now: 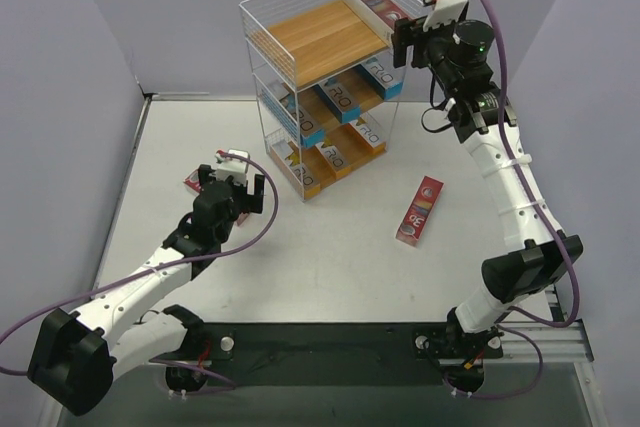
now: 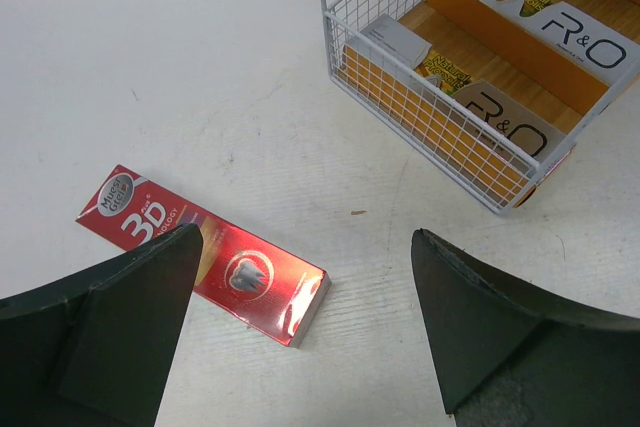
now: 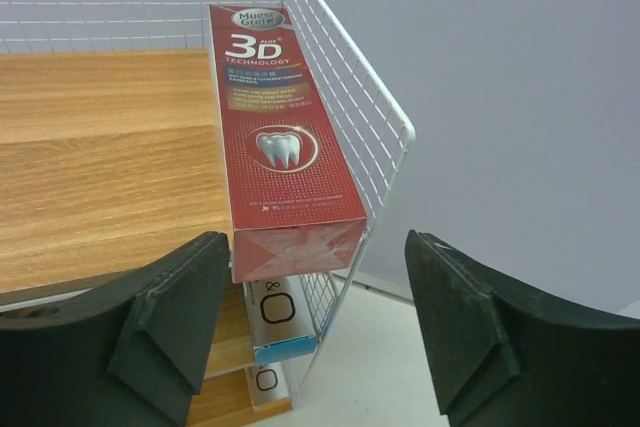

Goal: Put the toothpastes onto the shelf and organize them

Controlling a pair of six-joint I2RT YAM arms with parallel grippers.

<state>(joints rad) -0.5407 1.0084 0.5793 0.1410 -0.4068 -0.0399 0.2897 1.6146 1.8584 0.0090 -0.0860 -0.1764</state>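
The right tool (image 3: 315, 247) hangs open just in front of a long red "3D" toothpaste box (image 3: 275, 137) on the top wooden board (image 3: 100, 147) of the white wire shelf (image 1: 318, 39). The left tool (image 2: 305, 237) is open too, above another red box (image 2: 250, 272) on the white desk (image 2: 200, 77).

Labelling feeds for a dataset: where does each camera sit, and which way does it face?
Top external: above, behind the robot, looking down on table, shelf, left arm, right arm.
Left wrist: low over the table, facing the loose red carton; left gripper open.
Right wrist: up at top tier, facing the shelved red carton; right gripper open.
Shared: all show the shelf.
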